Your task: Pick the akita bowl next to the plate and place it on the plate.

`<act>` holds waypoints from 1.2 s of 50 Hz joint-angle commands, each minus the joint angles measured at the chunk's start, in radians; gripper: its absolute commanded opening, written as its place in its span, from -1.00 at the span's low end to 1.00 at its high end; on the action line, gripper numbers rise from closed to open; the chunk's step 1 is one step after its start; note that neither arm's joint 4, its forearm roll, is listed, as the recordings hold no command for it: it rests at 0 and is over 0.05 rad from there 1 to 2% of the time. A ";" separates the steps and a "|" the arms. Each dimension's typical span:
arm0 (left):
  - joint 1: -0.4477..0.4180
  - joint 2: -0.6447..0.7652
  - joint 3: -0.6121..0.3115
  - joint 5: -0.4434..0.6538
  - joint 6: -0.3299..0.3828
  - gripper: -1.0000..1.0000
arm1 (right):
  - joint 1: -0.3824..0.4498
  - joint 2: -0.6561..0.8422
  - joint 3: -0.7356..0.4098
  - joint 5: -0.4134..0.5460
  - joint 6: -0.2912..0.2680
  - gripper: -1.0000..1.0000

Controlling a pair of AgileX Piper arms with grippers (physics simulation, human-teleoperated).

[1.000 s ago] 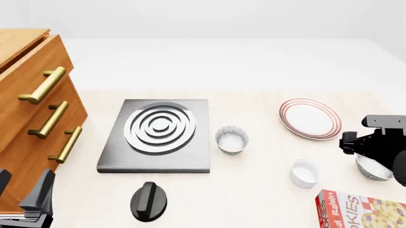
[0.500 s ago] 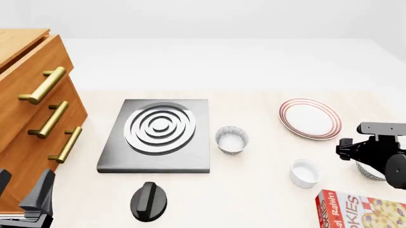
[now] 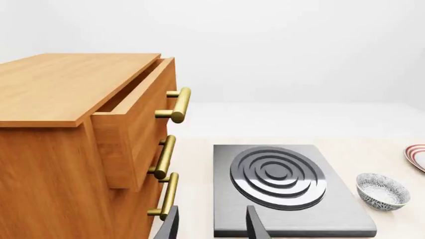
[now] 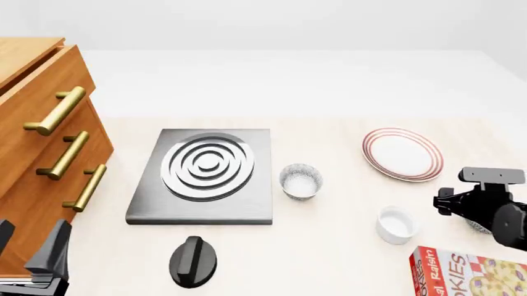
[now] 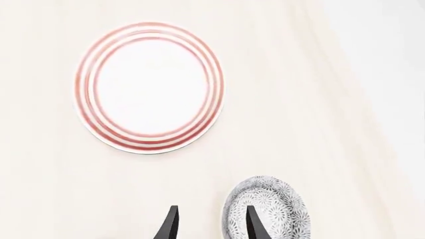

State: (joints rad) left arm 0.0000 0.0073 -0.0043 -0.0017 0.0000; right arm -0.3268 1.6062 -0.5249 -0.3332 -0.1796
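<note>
The akita bowl (image 5: 265, 209), speckled grey and white, rests on the table near the red-ringed white plate (image 5: 149, 87). My right gripper (image 5: 211, 226) is open. One of its fingers (image 5: 256, 226) is over the bowl's rim and the other is outside the bowl, on the bare table. In the front view the right gripper (image 4: 485, 206) covers almost all of this bowl, just in front of and to the right of the plate (image 4: 402, 154). My left gripper (image 3: 212, 226) is open and empty, low beside the cabinet at the table's near left.
A twin speckled bowl (image 4: 300, 180) stands right of the grey stove slab (image 4: 206, 172). A white ramekin (image 4: 395, 224) and a cookies box (image 4: 469, 274) lie close to the right arm. A black knob (image 4: 196, 261) sits near the front. The wooden drawer cabinet (image 4: 49, 154) fills the left.
The right gripper has moved lower and nearer in the front view, coming down over the bowl and hiding more of it. The left arm has not moved.
</note>
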 commanded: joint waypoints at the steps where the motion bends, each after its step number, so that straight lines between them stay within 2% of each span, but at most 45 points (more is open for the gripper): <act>1: 0.000 0.000 0.000 0.000 0.000 1.00 | -0.008 0.029 -0.017 0.005 -0.004 1.00; 4: 0.000 0.000 0.000 0.000 0.000 1.00 | -0.009 0.062 -0.002 -0.043 -0.004 1.00; 8: 0.000 0.000 0.000 0.000 0.000 1.00 | -0.013 0.067 0.002 -0.050 -0.008 1.00; 10: 0.000 0.000 0.000 0.000 0.000 1.00 | -0.012 0.068 0.002 -0.049 -0.006 1.00; 11: 0.000 0.000 0.000 0.000 0.000 1.00 | -0.013 0.048 -0.009 -0.017 -0.008 1.00; 13: 0.000 0.000 0.000 0.000 0.000 1.00 | -0.014 0.071 -0.001 -0.048 -0.009 1.00; 22: 0.000 0.000 0.000 0.000 0.000 1.00 | -0.017 0.091 -0.013 -0.041 -0.028 1.00; 23: 0.000 0.000 0.000 0.000 0.000 1.00 | -0.015 0.071 -0.027 -0.004 -0.028 1.00; 26: 0.000 0.000 0.000 0.000 0.000 1.00 | -0.017 0.076 -0.025 -0.010 -0.024 1.00; 28: 0.000 0.000 0.000 0.000 0.000 1.00 | -0.021 0.114 -0.012 -0.058 -0.026 1.00; 31: 0.000 0.000 0.000 0.000 0.000 1.00 | -0.023 0.087 -0.027 -0.016 -0.025 1.00; 34: 0.000 0.000 0.000 0.000 0.000 1.00 | -0.024 0.133 -0.014 -0.070 -0.026 1.00; 35: 0.000 0.000 0.000 0.000 0.000 1.00 | -0.024 0.105 -0.025 -0.030 -0.025 1.00; 37: 0.000 0.000 0.000 0.000 0.000 1.00 | -0.025 0.097 -0.027 -0.020 -0.026 1.00; 38: 0.000 0.000 0.000 0.000 0.000 1.00 | -0.026 0.133 -0.018 -0.065 -0.026 1.00; 46: 0.000 0.000 0.000 0.000 0.000 1.00 | -0.027 0.180 -0.014 -0.098 -0.027 1.00; 59: 0.000 0.000 0.000 0.000 0.000 1.00 | -0.035 0.191 -0.014 -0.096 -0.037 1.00; 60: 0.000 0.000 0.000 0.000 0.000 1.00 | -0.036 0.165 -0.022 -0.061 -0.040 1.00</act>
State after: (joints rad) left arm 0.0000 0.0073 -0.0043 -0.0017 0.0000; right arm -0.3578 1.7765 -0.5421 -0.4177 -0.2121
